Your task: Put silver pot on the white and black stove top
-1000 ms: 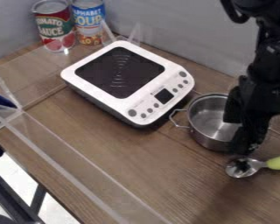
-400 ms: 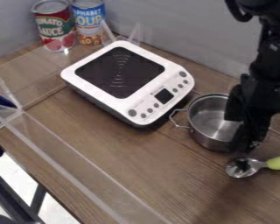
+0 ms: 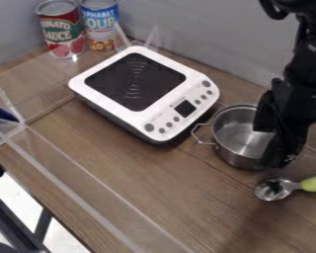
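On the wooden table [image 3: 108, 178], the silver pot [image 3: 240, 138] stands just right of the white and black stove top [image 3: 145, 91], close beside its front corner. Straight above the pot's right rim, the gripper [image 3: 280, 150] points down, fingers spread wide, one seemingly inside the pot, gripping nothing. A spoon [image 3: 290, 186] lies nearby; two cans [image 3: 79, 28] stand behind.

The small round silver pot [image 3: 243, 140] is gleaming as polished steel, beside the square stove top [image 3: 145, 92] showing a glossy black glass plate in smooth white plastic. The brown wood-grain table [image 3: 134, 188] is looking matt, and the two paper-labelled tin cans [image 3: 79, 28] are shining faintly.
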`<act>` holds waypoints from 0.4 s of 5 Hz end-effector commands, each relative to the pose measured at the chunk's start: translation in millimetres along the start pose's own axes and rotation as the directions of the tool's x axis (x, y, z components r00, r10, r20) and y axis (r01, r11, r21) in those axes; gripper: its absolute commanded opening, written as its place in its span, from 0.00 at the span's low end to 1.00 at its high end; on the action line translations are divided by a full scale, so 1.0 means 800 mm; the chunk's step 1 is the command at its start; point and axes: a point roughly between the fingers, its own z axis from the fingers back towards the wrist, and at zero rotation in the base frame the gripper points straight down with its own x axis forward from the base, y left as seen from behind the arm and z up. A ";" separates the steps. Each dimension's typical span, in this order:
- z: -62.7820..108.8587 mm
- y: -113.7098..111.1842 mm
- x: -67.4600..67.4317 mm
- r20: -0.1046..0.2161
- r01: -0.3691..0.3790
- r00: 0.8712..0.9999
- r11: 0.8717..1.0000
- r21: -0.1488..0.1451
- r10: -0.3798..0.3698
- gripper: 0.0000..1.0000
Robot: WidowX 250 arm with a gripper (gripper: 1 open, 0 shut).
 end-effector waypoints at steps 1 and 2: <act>0.033 0.015 0.008 0.060 -0.025 0.998 0.998 0.060 0.021 1.00; 0.035 0.018 0.006 0.059 -0.050 0.997 0.997 0.066 0.046 1.00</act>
